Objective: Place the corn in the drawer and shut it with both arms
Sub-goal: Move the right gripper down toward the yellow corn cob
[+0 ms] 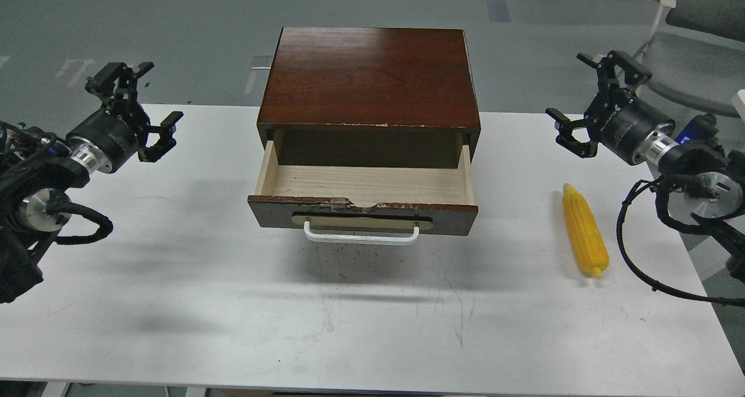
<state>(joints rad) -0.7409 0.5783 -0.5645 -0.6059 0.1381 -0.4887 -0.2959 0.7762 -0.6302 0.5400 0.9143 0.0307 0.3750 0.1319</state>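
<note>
A yellow corn (584, 231) cob lies on the white table at the right, pointing away from me. The drawer (362, 213) of the dark wooden cabinet (370, 77) is pulled out, showing a pale bare inside and a white bar handle (361, 234) on its front. My right gripper (585, 100) hovers open above and behind the corn, apart from it. Far to the left of the cabinet, my left gripper (145, 103) hangs open above the table, holding nothing.
The white table (349, 321) spreads wide in front of the drawer, with scuff marks on it. A grey chair (692, 42) stands behind the right arm. Cables loop from both arms near the table's side edges.
</note>
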